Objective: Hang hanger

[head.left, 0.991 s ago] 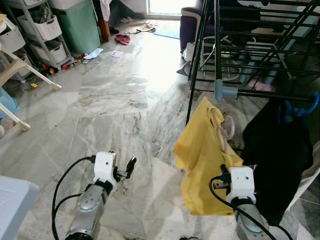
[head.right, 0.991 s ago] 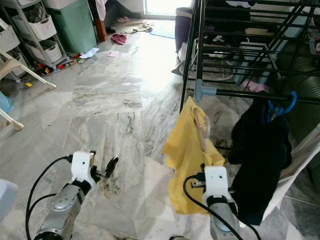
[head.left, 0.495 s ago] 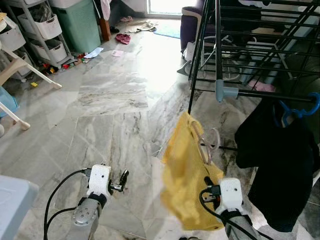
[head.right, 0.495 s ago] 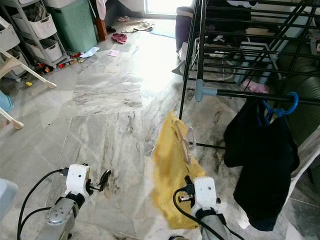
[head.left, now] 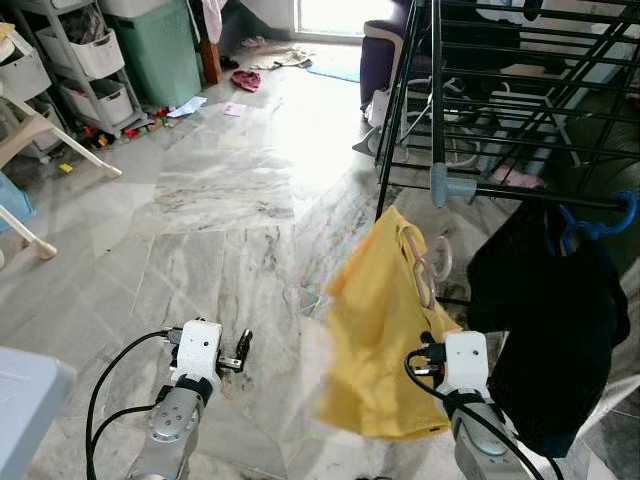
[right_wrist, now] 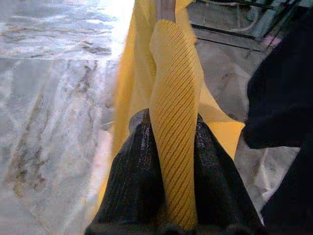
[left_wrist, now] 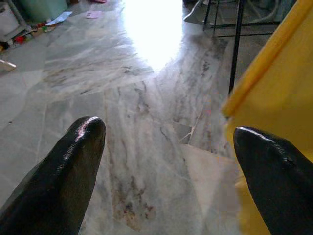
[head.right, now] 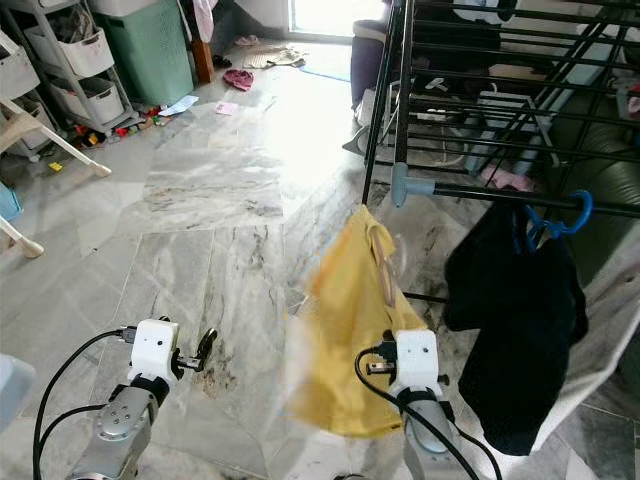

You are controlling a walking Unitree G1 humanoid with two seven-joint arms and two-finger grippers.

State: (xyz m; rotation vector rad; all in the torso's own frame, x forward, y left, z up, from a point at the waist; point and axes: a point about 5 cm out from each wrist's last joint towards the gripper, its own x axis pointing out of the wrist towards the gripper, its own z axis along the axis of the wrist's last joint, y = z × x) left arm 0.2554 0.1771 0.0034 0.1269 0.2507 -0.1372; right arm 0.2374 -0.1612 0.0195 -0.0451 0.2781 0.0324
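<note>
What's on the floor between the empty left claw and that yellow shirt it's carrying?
Nothing but bare marble floor, seen from the left wrist, between the open left gripper and the yellow shirt clamped in the right gripper.

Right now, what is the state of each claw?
Left claw: open, holding nothing.
Right claw: closed on the yellow ribbed fabric garment.

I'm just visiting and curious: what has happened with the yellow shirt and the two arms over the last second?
The right gripper stays shut on the yellow shirt on its hanger; the shirt dipped, then swung back up towards the drying rack, its hem blurred. The left gripper dropped lower, still open. The black garment stays hanging on the rack.
</note>
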